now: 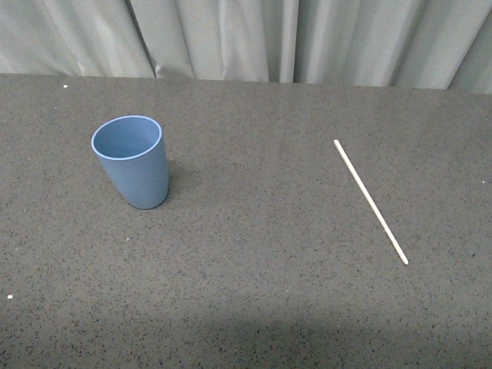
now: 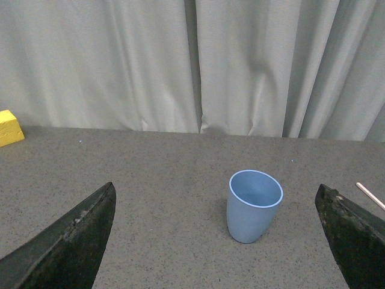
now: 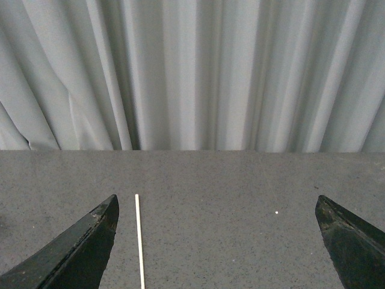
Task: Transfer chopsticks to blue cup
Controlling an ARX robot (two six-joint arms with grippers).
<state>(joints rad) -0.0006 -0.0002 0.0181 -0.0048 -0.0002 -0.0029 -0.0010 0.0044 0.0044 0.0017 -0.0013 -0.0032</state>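
Left claw (image 2: 215, 185) nearest the lens, dark fingers (image 2: 72, 241) spread wide, nothing between them, above the grey speckled worktop (image 1: 254, 307); yellow block (image 2: 9, 127) far back by the pale curtain (image 1: 307, 38), cut off by the left wrist view's frame; blue cup (image 1: 132, 165) upright on the worktop's left half; chopstick (image 1: 370, 201) lying flat on the right half, well apart from the cup, running diagonally, far end nearer the cup's side; right claw (image 3: 215, 195) likewise parted wide and holding nothing, the chopstick on the worktop below it, close to one finger.
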